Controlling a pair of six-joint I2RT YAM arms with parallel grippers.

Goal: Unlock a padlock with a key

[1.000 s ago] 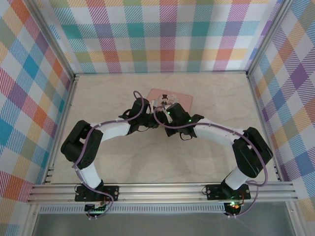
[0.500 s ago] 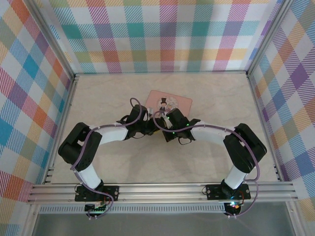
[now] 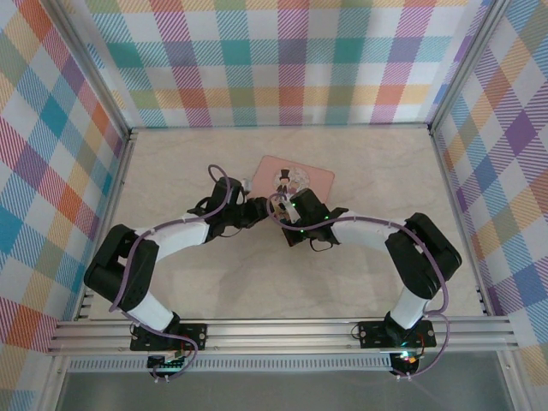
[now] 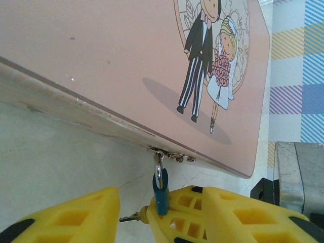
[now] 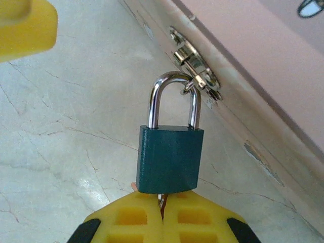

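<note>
The padlock (image 5: 169, 159) is small and teal-blue, and its silvery shackle (image 5: 172, 98) hangs closed from the hasp (image 5: 195, 68) on the pink tin (image 3: 295, 180). My right gripper (image 5: 163, 217) is shut on the key (image 5: 163, 199), whose blade runs up into the lock's underside. In the left wrist view the padlock (image 4: 161, 195) shows edge-on, with a thin metal end of the key (image 4: 129, 218) sticking out sideways. My left gripper (image 4: 163, 202) is open, one yellow finger (image 4: 66, 217) left of the lock and the other to the right of it.
The pink tin (image 4: 126, 61) with a cartoon couple lies at the back middle of the marbled table (image 3: 171, 171). Both arms meet at its near edge. Checked walls (image 3: 60, 171) and metal frame posts (image 3: 128, 171) close in the sides.
My left arm has swung its elbow out left and lower, and its jaws have spread a little. The right gripper stays shut at the lock.
</note>
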